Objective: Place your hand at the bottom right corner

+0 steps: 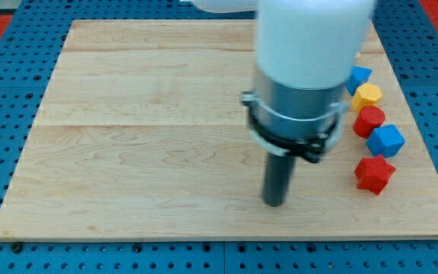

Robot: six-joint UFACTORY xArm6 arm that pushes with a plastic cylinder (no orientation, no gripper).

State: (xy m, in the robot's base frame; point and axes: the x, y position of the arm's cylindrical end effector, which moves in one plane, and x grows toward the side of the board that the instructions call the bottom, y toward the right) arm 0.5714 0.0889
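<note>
Just right of the frame's centre, low on the wooden board (128,152), my tip (274,204) stands well left of five blocks lining the right edge: blue (359,76), partly hidden so its shape is unclear, yellow hexagon (368,96), red cylinder (369,121), blue cube (386,140), red star (374,174). I carry no claw, only the rod. The board's lower right corner lies right of my tip.
</note>
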